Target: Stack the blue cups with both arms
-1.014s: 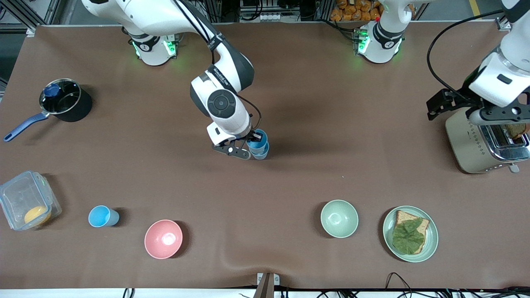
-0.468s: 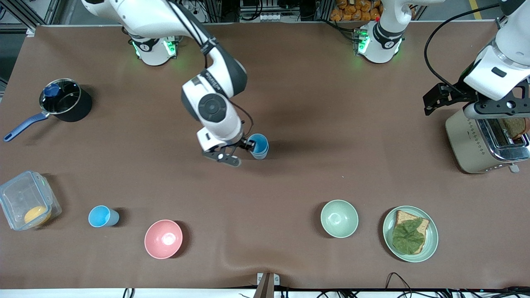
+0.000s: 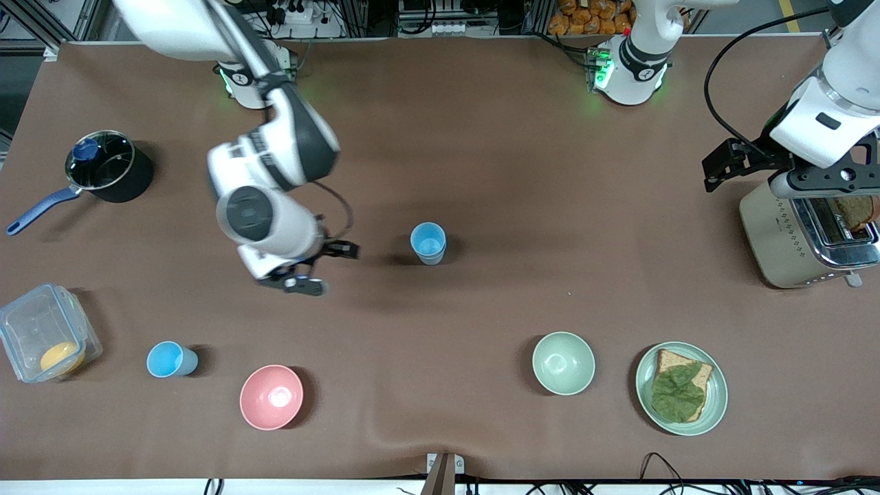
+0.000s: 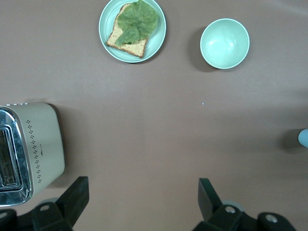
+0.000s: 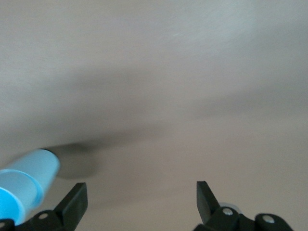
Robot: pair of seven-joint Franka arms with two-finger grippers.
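Observation:
Two blue cups stand nested in a stack (image 3: pixel 428 243) at the table's middle, the bright sky-blue one inside the paler one. A third blue cup (image 3: pixel 170 359) stands alone nearer the front camera, toward the right arm's end. My right gripper (image 3: pixel 323 268) is open and empty, apart from the stack and toward the right arm's end of it. The stack shows at the edge of the right wrist view (image 5: pixel 26 180), beside my right gripper (image 5: pixel 139 199). My left gripper (image 4: pixel 142 197) is open and empty, up over the toaster (image 3: pixel 790 234), where that arm waits.
A pink bowl (image 3: pixel 271 397) and a pale green bowl (image 3: pixel 563 362) sit near the front edge. A plate (image 3: pixel 715 405) holds toast with lettuce. A black pot (image 3: pixel 110 168) and a clear container (image 3: pixel 41 330) are at the right arm's end.
My right gripper let go of the stacked cups and moved away toward the right arm's end. The stack stays in place. The left arm stayed nearly still.

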